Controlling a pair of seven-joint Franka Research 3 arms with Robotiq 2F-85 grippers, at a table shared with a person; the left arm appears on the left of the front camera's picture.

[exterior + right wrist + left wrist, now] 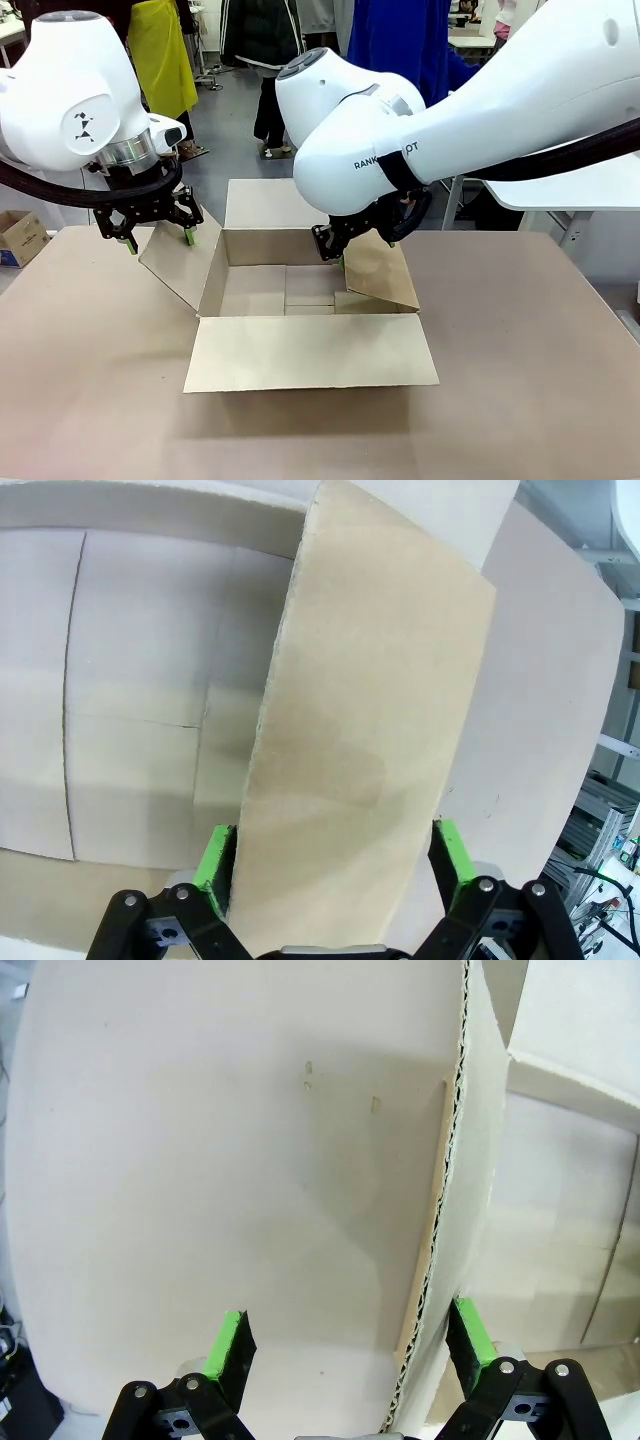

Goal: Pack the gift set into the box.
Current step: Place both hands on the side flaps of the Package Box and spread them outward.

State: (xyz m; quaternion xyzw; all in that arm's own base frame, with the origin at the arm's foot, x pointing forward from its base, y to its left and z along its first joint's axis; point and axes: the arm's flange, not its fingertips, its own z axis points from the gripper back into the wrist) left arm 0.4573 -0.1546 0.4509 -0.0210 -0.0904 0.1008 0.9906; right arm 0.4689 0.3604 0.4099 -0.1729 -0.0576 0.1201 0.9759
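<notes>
Front view: brown box [300, 290] at the middle of the table [520, 380], three flaps spread, right flap leaning inward over the opening, near flap [310, 352] flat toward the near edge. Left gripper [160, 235] over the top edge of the raised left flap [180, 262], fingers splayed wide. Right gripper [338, 255] low at the right flap [385, 272], by the box's far right corner. Left wrist view: corrugated flap edge between the green pads [232, 1345], nearer the right one, nothing clamped. Right wrist view: jaws wide, released, tilted flap filling the gap between the fingertips [452, 855]; contact unclear.
</notes>
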